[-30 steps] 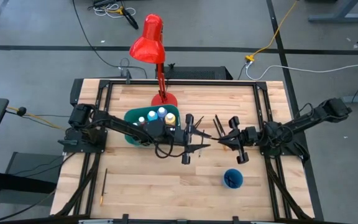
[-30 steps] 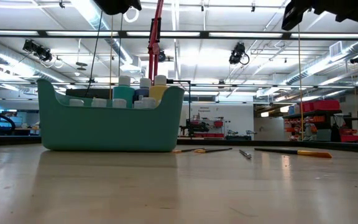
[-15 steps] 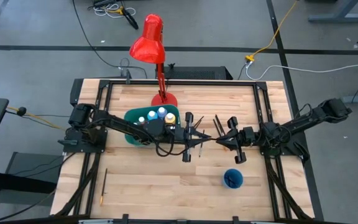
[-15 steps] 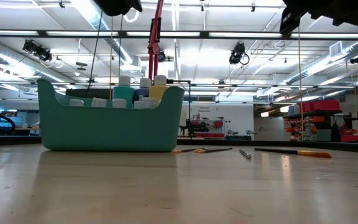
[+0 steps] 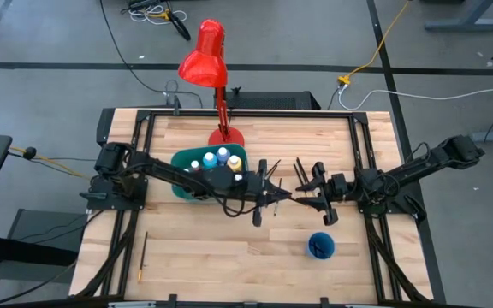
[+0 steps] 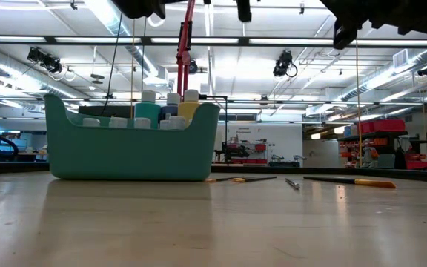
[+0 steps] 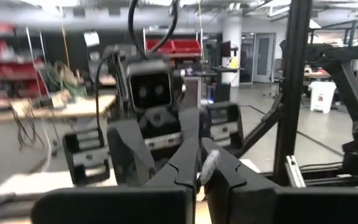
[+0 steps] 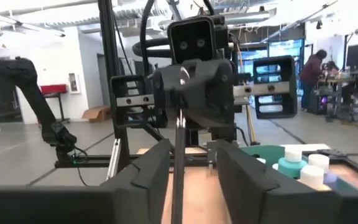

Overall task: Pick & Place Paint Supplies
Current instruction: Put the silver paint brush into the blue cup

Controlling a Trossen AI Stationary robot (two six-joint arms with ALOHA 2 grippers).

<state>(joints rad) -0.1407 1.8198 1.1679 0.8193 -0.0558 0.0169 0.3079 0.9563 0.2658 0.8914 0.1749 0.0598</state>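
My left gripper [image 5: 268, 193] is shut on a thin dark paintbrush [image 5: 291, 195] above the middle of the table. The brush reaches level toward my right gripper [image 5: 313, 195], which faces the left one. My right gripper [image 8: 191, 155] is open, and its fingers stand on either side of the brush's handle [image 8: 178, 180] without touching it. The teal bin [image 5: 197, 175] holds several white-capped paint bottles [image 6: 161, 107]. More brushes [image 5: 302, 171] lie flat on the table behind the grippers. My left gripper pinches the paintbrush between its two fingers, beside a silvery part of the brush [image 7: 209, 164]. The fingers come level from the table's left and lie along the brush. The brush is lifted clear of the table and points toward the table's right.
A red desk lamp [image 5: 205, 60] stands on its base [image 5: 226, 135] behind the bin. A small round blue cup [image 5: 320, 245] stands near the front right. One brush [image 5: 142, 257] lies near the front left. Loose brushes [image 6: 347, 180] show in the low view.
My right gripper has opened, and its fingers now stand around the brush. My left gripper has dipped a little with the brush held level.
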